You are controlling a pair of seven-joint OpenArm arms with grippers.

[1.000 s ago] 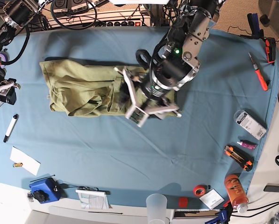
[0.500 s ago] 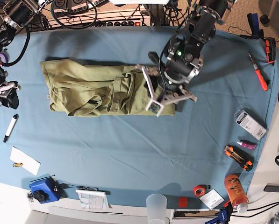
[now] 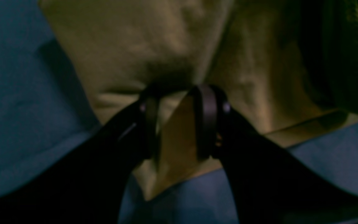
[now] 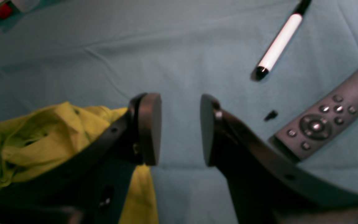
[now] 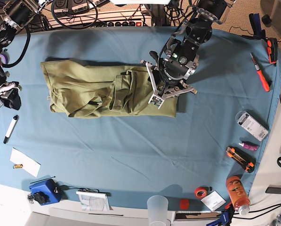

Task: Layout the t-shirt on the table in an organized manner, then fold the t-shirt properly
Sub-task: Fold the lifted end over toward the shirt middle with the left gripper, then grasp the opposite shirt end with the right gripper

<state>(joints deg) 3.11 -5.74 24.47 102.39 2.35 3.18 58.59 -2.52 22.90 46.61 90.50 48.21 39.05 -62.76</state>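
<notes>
Between dark fingers (image 3: pixel 208 121) of left gripper (image 5: pixel 167 92): nothing; jaws partly open over right-hand end of t-shirt (image 5: pixel 102 92), clear above the cloth. Left arm descending from far edge of table (image 5: pixel 131 155), right of centre in base view.

T-shirt: olive-green, lying in a long rumpled band across the far-middle of the table, stretched left to right, creased and bunched near the middle, right-hand end under the left gripper. Lower hem edge visible against blue cloth in left wrist view.

Right gripper (image 4: pixel 180 129): jaws apart, nothing between them, hovering over bare teal cloth at far-left edge of table; left corner of t-shirt just beside its left finger in right wrist view.

Around right gripper: black-and-white marker (image 5: pixel 10 128) on cloth, near side; grey remote control (image 4: pixel 328 118) beside it; small dark speck between.

Near-left of table: white paper slip (image 5: pixel 25 162), blue box (image 5: pixel 44 191).

Near edge: translucent cup (image 5: pixel 157 209), red tape roll (image 5: pixel 201 191), orange bottle (image 5: pixel 237 194).

Right edge: orange-handled screwdriver (image 5: pixel 260 72), clear packet (image 5: pixel 251 125), orange-and-black cutter (image 5: pixel 240 159).
</notes>
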